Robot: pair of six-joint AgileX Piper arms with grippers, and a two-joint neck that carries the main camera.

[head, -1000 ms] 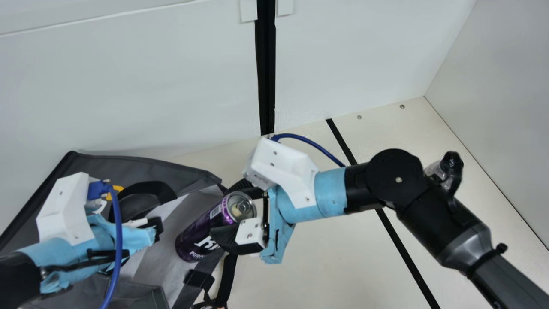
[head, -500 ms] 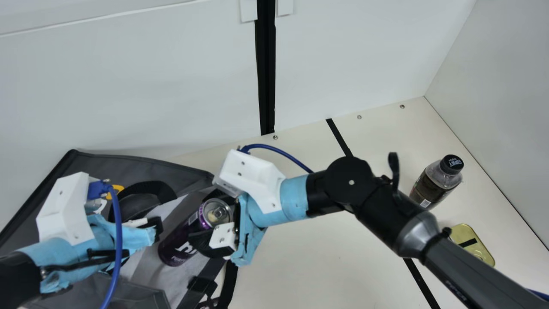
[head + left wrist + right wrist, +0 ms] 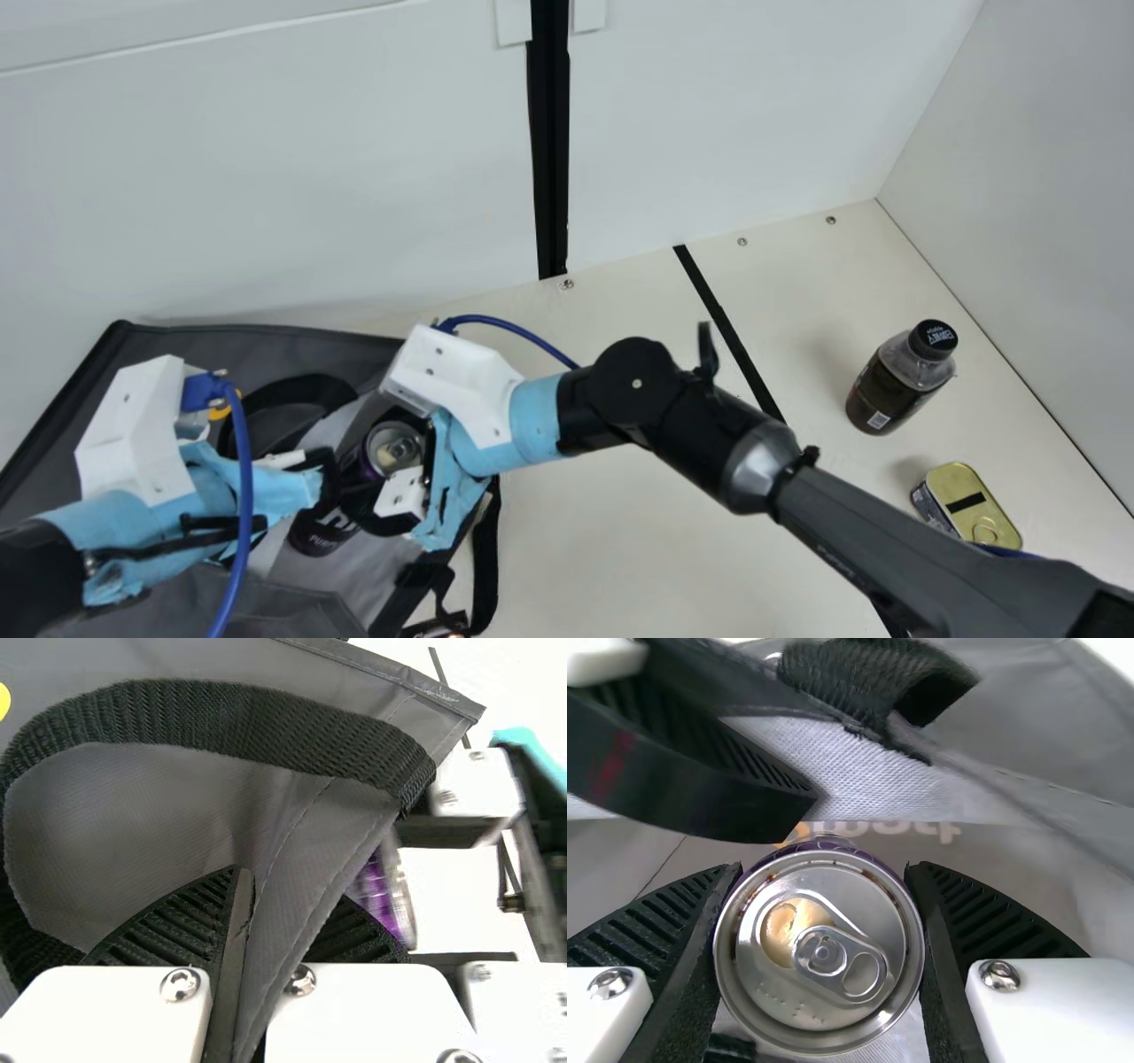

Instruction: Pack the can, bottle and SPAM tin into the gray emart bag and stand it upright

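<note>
The gray bag (image 3: 354,350) lies open at the main view's left. My left gripper (image 3: 323,478) is at its mouth; in the left wrist view that gripper (image 3: 244,939) is shut on the bag's edge (image 3: 306,850). My right gripper (image 3: 385,470) holds the purple can (image 3: 323,532), tilted, at the bag's opening. In the right wrist view the right gripper (image 3: 824,939) has a finger on either side of the can (image 3: 775,992). The bottle (image 3: 895,385) stands upright at the right, with the SPAM tin (image 3: 970,505) nearer the front.
A black strap (image 3: 485,558) of the bag hangs over the table (image 3: 656,549) beside its opening. White walls (image 3: 266,177) rise behind and at the right. My right forearm (image 3: 850,523) crosses the table in front of the bottle and tin.
My right gripper has moved left with the can, deeper into the bag's opening. The bag's upper edge has shifted left. Bottle and tin have come out from behind the right arm.
</note>
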